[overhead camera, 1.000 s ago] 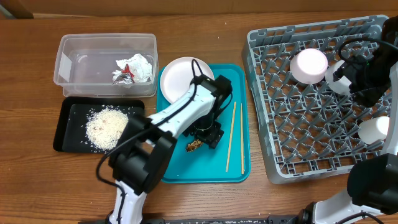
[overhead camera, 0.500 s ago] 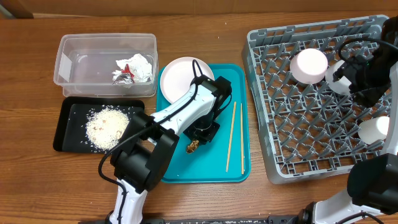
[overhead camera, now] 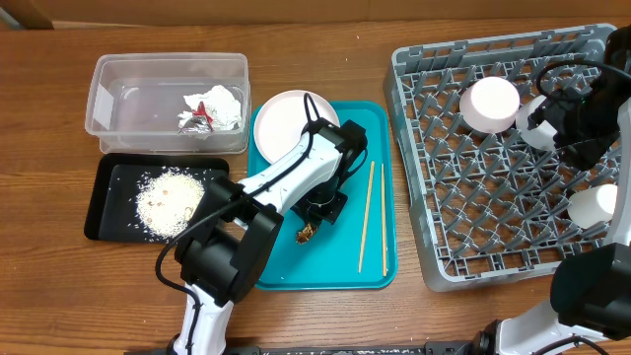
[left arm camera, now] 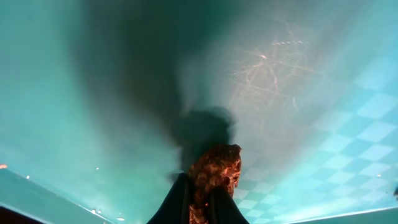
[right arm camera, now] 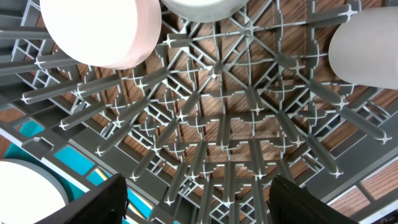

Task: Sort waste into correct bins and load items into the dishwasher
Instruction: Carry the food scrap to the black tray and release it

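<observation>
L gripper (left arm camera: 198, 200) clamped on brown scrap (left arm camera: 215, 169), R gripper (right arm camera: 199, 199) apart, rice (overhead camera: 168, 202) in black tray (overhead camera: 103, 223)

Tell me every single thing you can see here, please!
clear tub: one, see-through, table's far left
tissue: one crumpled wad, white, inside the tub
wrapper: one, red, in the tub beside the tissue
black tray: one, in front of the tub
rice: one pile, white, in the black tray
teal tray: one, middle of the table
plate: one, white, teal tray's far left corner
chopsticks: two, wooden, teal tray's right side
food scrap: one, brown, over the teal tray
dish rack: one, grey, right side
white dishes: three, in the rack
left jaws: black, shut on the food scrap
right jaws: black, open, above the rack
</observation>
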Action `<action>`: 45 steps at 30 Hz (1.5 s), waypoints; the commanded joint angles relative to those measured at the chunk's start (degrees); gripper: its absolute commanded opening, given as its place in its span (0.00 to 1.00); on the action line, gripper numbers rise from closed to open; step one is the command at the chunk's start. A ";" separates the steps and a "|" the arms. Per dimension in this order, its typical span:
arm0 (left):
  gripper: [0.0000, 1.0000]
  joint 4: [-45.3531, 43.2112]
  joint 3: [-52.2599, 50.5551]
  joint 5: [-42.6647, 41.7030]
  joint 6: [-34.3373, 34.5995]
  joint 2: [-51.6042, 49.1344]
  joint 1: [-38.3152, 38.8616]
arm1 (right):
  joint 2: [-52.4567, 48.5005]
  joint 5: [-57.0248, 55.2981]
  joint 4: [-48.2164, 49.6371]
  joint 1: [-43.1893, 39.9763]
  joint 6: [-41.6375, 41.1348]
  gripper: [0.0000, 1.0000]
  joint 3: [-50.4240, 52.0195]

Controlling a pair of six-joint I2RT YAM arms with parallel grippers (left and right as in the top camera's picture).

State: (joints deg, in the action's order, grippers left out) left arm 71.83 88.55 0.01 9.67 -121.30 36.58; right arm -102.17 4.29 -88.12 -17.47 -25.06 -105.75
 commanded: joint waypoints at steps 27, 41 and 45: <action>0.04 -2.62 -2.82 10.01 9.77 24.24 -50.21 | 1.44 0.33 -0.09 0.31 1.16 0.75 -0.37; 0.04 -12.15 -10.58 10.03 10.08 11.80 -57.33 | 1.44 0.33 -0.31 0.31 1.33 0.75 -0.37; 0.06 -12.35 -10.58 10.03 10.08 9.75 -57.33 | 1.44 0.33 -0.31 0.31 1.33 0.75 -0.37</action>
State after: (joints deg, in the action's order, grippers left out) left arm 59.75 78.32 10.11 19.16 -109.78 -20.64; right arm -102.17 4.29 -88.53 -17.47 -24.01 -105.75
